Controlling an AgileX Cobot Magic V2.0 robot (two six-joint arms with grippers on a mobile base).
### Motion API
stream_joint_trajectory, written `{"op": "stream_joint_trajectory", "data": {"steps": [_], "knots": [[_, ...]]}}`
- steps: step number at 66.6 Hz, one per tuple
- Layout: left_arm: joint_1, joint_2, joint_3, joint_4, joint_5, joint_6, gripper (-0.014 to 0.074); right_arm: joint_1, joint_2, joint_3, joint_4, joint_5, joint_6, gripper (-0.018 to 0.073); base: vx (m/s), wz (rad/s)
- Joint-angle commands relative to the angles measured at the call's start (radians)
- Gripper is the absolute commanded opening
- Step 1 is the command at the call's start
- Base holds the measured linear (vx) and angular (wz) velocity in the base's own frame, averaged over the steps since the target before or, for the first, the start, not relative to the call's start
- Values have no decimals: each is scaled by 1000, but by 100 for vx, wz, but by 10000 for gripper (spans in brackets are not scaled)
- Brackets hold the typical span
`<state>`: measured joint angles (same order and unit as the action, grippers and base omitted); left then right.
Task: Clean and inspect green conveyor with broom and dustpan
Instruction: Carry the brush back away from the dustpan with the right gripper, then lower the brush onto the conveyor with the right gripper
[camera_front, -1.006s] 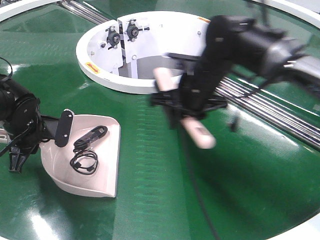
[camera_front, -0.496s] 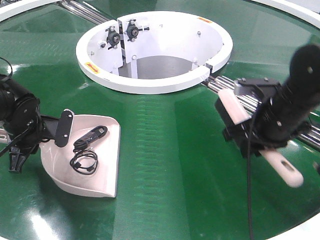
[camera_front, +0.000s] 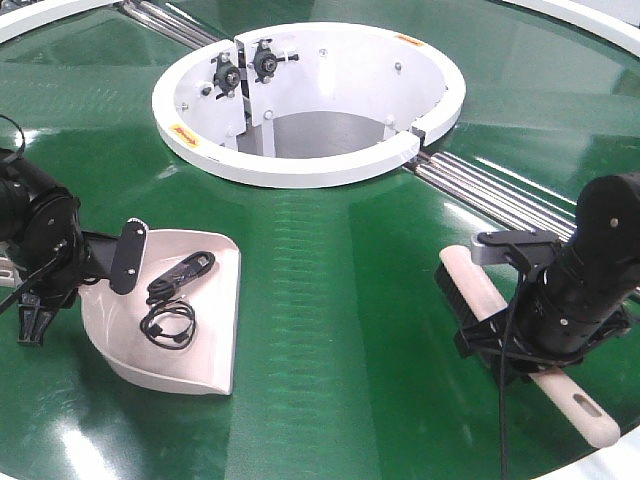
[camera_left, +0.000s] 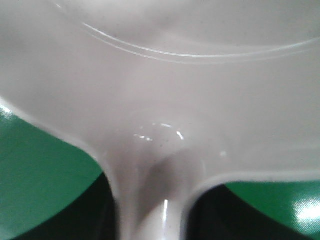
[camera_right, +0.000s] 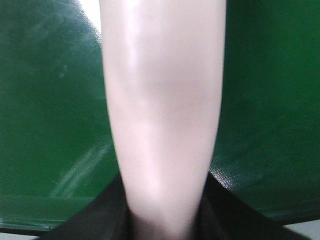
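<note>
The green conveyor (camera_front: 330, 300) fills the front view around a white ring-shaped hub (camera_front: 310, 100). The beige dustpan (camera_front: 215, 345) lies on the belt at the left, with black cables (camera_front: 172, 300) inside it. My left gripper (camera_front: 85, 265) is shut on the dustpan's handle; the left wrist view shows the handle (camera_left: 155, 200) between the dark jaws. My right gripper (camera_front: 530, 335) is shut on the beige broom (camera_front: 478, 292) at the front right. The broom sits low on the belt with its slotted end (camera_front: 590, 415) toward the front edge. The broom body (camera_right: 162, 100) runs down the middle of the right wrist view.
Silver rollers (camera_front: 500, 195) run in a seam from the hub toward the right, just behind the right arm. Another roller seam (camera_front: 165, 20) runs off at the back left. The belt's white outer rim (camera_front: 600, 460) shows at the front right corner.
My right arm has carried the broom from in front of the hub to the right and down to the belt at the front right. The left arm and the dustpan have not moved.
</note>
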<state>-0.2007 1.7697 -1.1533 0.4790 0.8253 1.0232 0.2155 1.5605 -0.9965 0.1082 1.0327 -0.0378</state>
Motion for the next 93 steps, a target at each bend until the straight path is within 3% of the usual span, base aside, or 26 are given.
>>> {"op": "stream_joint_trajectory", "data": {"steps": [1, 37, 67, 93], "knots": [[-6, -42, -26, 17, -1, 3, -6, -4, -42, -7, 4, -38, -15, -5, 0, 0], [-6, -42, -26, 15, -36, 3, -6, -4, -42, -8, 5, -158, 21, -3, 0, 0], [-6, -42, -26, 15, -24, 3, -6, -4, 59, -8, 1, -161, 18, 10, 0, 0], [-6, -42, -26, 51, 2, 3, 9, -4, 84, -8, 0, -154, 18, 148, 0, 0]]}}
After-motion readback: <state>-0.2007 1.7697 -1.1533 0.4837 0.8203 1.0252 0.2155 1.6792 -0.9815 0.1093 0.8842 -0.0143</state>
